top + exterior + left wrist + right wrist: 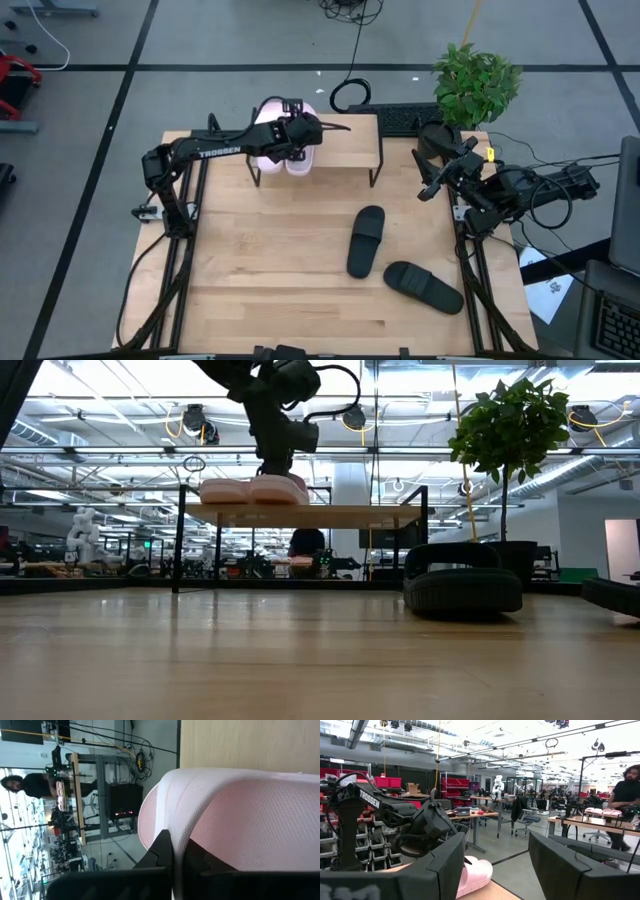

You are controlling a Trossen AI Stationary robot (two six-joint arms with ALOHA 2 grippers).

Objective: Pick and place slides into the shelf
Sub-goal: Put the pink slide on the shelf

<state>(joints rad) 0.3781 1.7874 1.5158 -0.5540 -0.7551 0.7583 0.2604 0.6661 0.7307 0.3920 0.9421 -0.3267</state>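
Observation:
Two pale pink slides sit side by side, soles down, at the left end of the shelf, whose light board stands on thin black legs. My left gripper reaches down onto the right-hand pink slide and is shut on it. Two black slides lie soles down on the tabletop; the nearer one shows in the low view. My right gripper hangs open at the table's right edge, touching nothing. My left gripper pinches the edge of the pink slide's broad strap between its two fingers, a thin pale strip showing between them. It comes from above, slanting from the table's left. The slide's sole rests on the shelf board.
A potted plant and a keyboard stand beyond the table's far right corner. The shelf's right half is bare board. Open tabletop lies left of the black slides. A person stands in the room behind.

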